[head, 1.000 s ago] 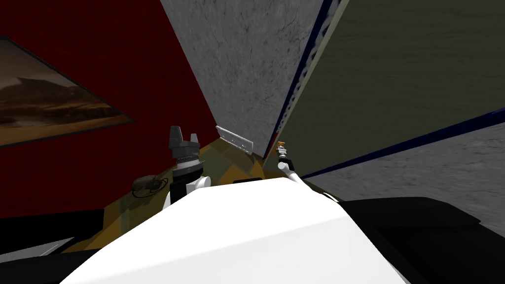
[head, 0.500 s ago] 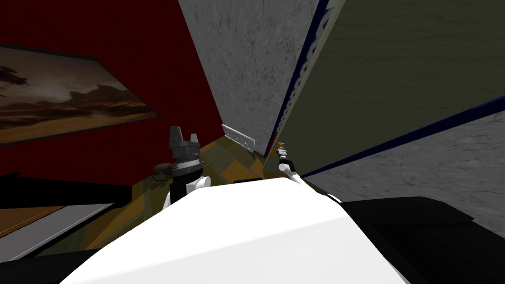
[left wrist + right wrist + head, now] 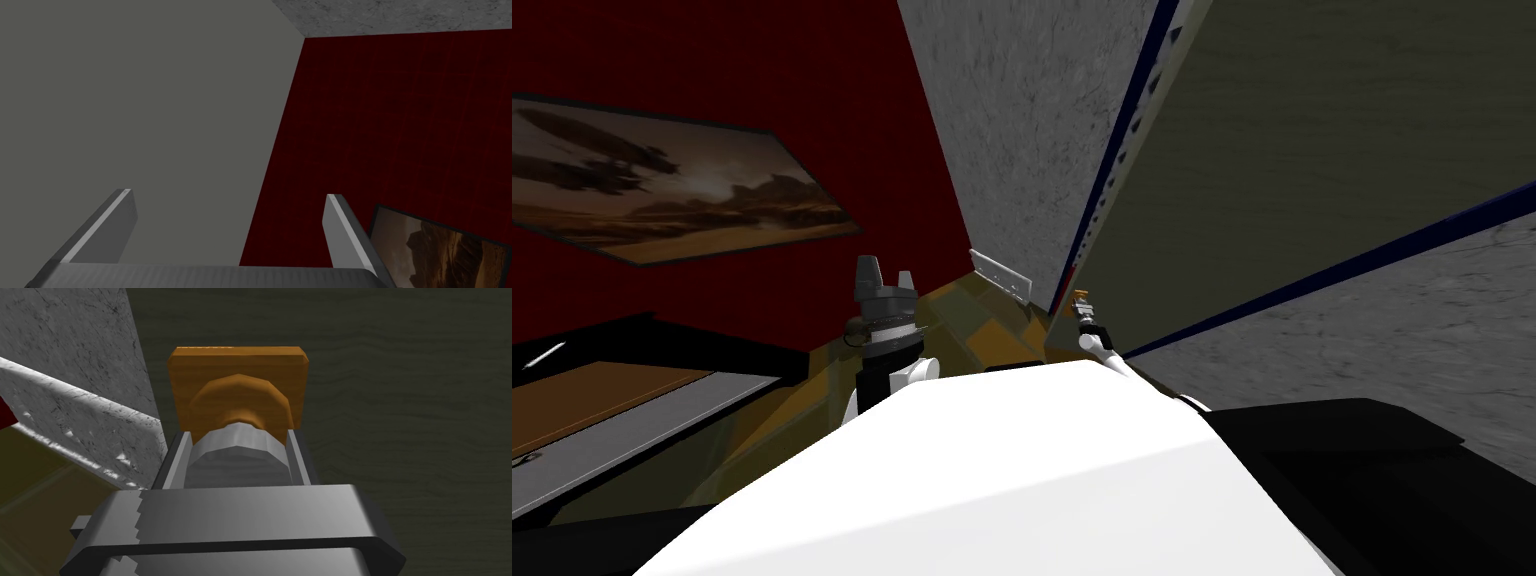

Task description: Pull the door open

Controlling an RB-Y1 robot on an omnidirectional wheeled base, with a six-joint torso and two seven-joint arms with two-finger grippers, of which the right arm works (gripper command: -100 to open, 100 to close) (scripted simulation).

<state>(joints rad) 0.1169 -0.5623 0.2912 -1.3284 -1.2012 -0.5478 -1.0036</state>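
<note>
- The right gripper (image 3: pixel 239 434) pinches the grey knob (image 3: pixel 239 455), which sits on an orange plate (image 3: pixel 237 368) near the edge of the dark door (image 3: pixel 410 398).
- A grey stone wall (image 3: pixel 70 358) stands just beside that edge.
- The left gripper (image 3: pixel 227 195) is spread and empty, well apart from the door.
- A red wall (image 3: pixel 712 60) with a painting (image 3: pixel 682 190) lies to the left.
</note>
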